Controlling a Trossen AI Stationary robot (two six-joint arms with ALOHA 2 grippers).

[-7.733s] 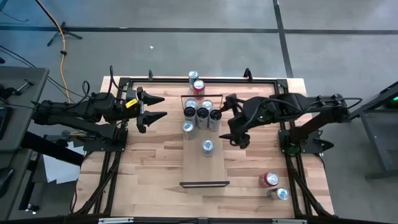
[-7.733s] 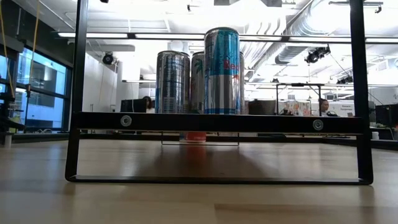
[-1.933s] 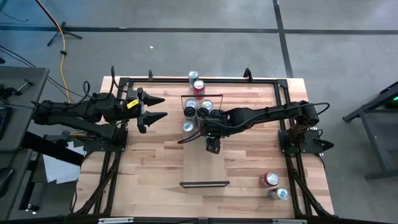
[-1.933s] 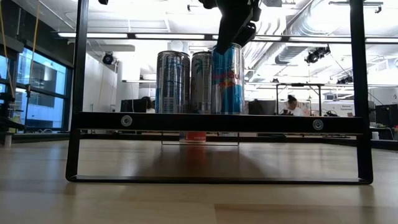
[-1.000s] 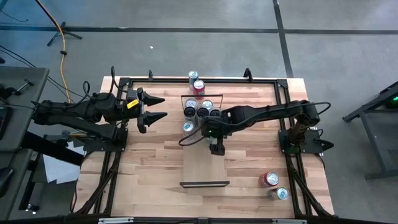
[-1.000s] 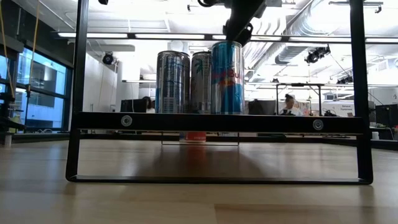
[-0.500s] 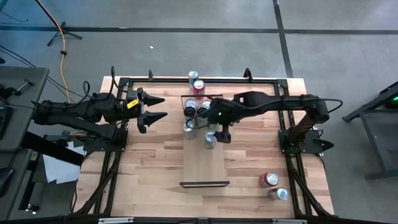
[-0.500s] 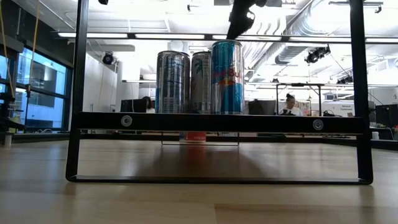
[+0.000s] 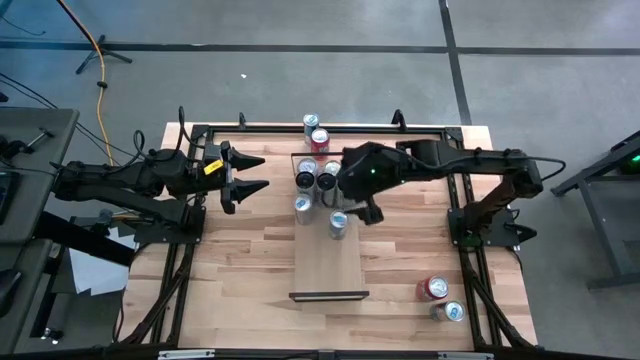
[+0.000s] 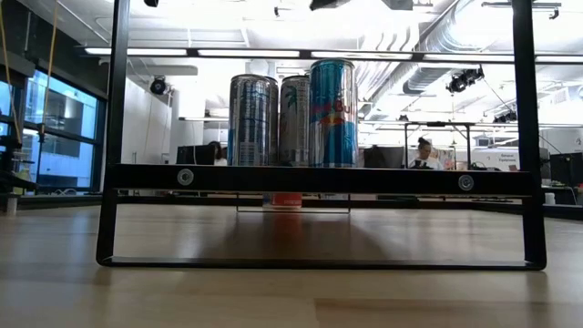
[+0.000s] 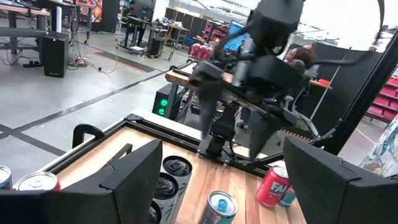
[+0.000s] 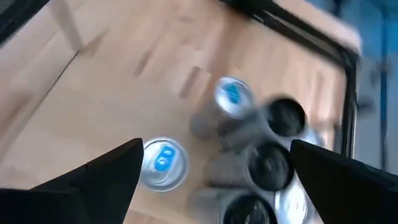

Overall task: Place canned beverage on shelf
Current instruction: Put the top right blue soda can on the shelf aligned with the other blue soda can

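Note:
The shelf (image 9: 328,262) is a pale plank with black end rails, lying down the table's middle. A blue canned beverage (image 9: 338,223) stands upright on it by its base, also seen as the blue can (image 10: 332,114) and the blue can (image 12: 163,163). Several more cans (image 9: 315,180) cluster at the shelf's far end. My right gripper (image 9: 368,212) hangs open above and just right of the blue can, touching nothing; its fingers (image 12: 99,177) frame the cans from above. My left gripper (image 9: 245,172) waits open at the table's left.
Two cans (image 9: 315,130) stand at the table's far edge, beyond the shelf. Two more cans (image 9: 440,298) sit near the front right corner. The shelf's near half is bare wood. Black frame rails (image 9: 200,200) run along the table's sides.
My right gripper has risen from just over the blue can's top, drawn back toward the table's far right and rolled about its own line, still open. It has left the low view. The blue can stays upright on the shelf.

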